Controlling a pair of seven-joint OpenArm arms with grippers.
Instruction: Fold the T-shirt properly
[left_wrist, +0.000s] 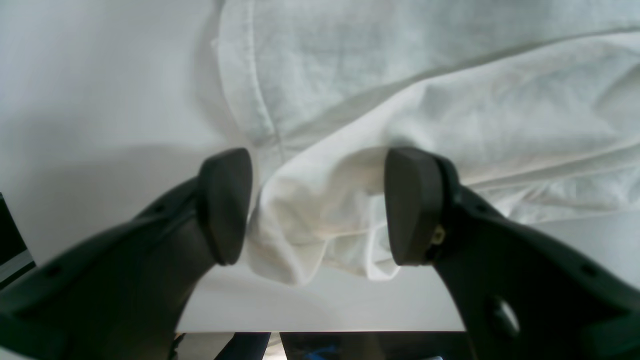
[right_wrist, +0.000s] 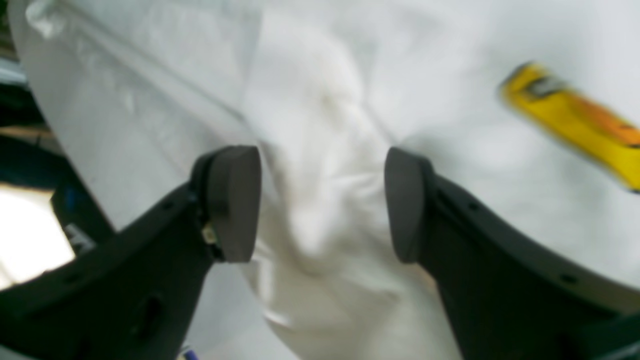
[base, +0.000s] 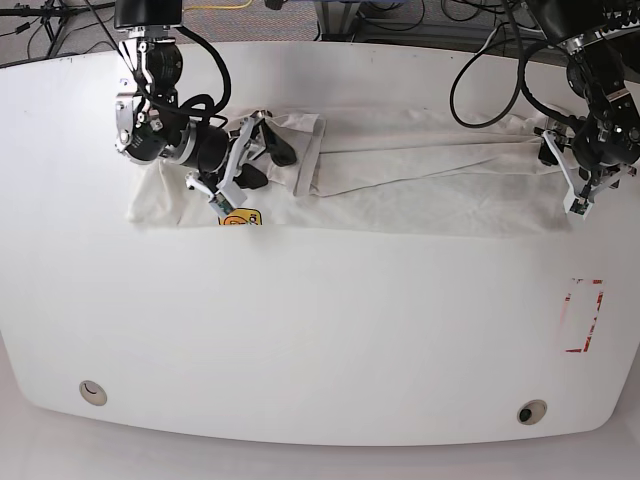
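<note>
White table (base: 330, 330); T-shirt (base: 420, 165) label only base and right-wrist.

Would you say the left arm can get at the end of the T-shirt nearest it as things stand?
Probably yes: the left gripper stands open with a bunched end of the T-shirt already between its jaws, and nothing lies between them on the white table.
</note>
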